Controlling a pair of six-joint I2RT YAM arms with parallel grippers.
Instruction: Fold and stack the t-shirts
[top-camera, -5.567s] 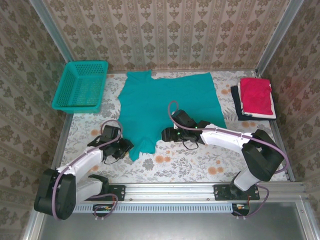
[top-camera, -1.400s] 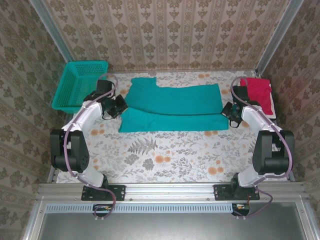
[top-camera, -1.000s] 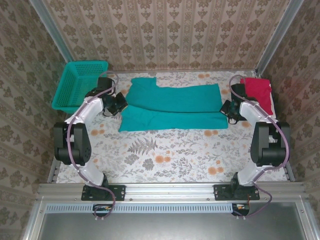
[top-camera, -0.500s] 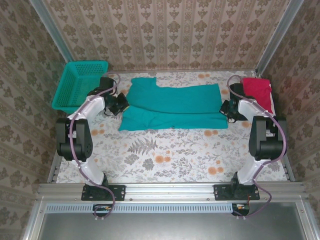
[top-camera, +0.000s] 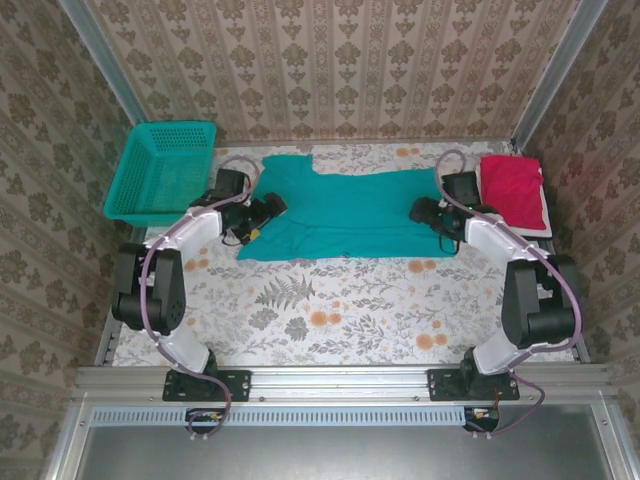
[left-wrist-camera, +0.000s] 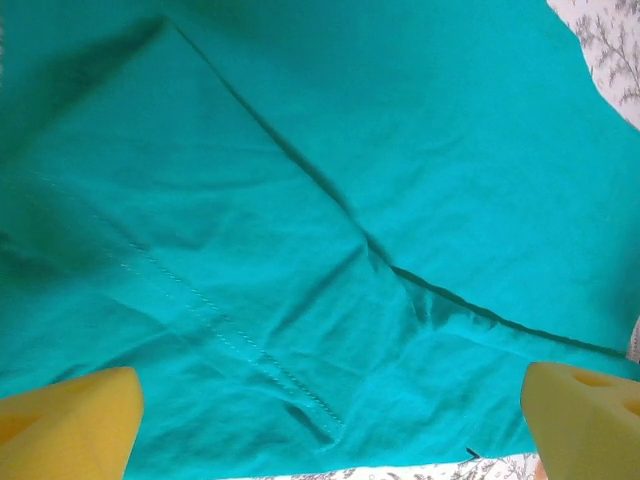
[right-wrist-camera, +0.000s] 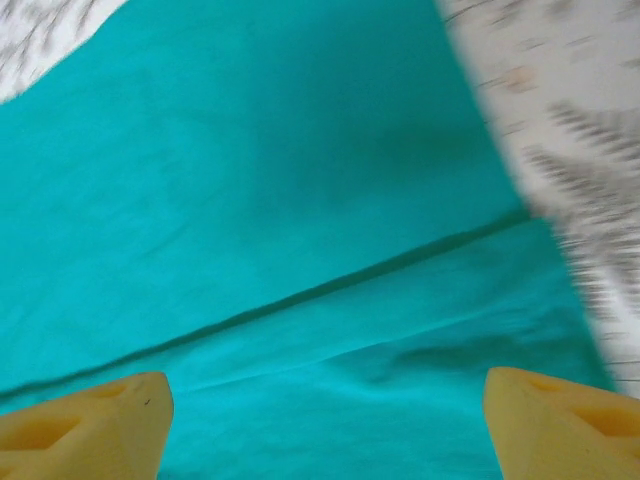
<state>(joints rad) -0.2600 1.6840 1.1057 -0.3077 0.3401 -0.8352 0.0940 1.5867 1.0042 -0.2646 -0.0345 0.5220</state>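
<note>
The teal-green t-shirt (top-camera: 345, 215) lies folded into a long band across the back of the table. My left gripper (top-camera: 268, 210) hovers over its left end, open, yellow fingertips (left-wrist-camera: 65, 420) wide apart above the cloth (left-wrist-camera: 300, 200) with its stitched hem. My right gripper (top-camera: 420, 210) is over the right end, also open, its fingertips (right-wrist-camera: 80, 425) spread above a fold line in the shirt (right-wrist-camera: 300, 200). Neither holds anything. The folded red t-shirt (top-camera: 512, 190) rests at the back right.
A teal mesh basket (top-camera: 160, 170) stands at the back left corner. The floral tablecloth (top-camera: 340, 310) is bare in front of the shirt. Patterned walls close in the back and both sides. A strip of table (right-wrist-camera: 560, 100) borders the shirt's right end.
Both grippers have opened wider, letting go of the teal shirt's ends, and have moved inward over the cloth. The shirt stays folded in place.
</note>
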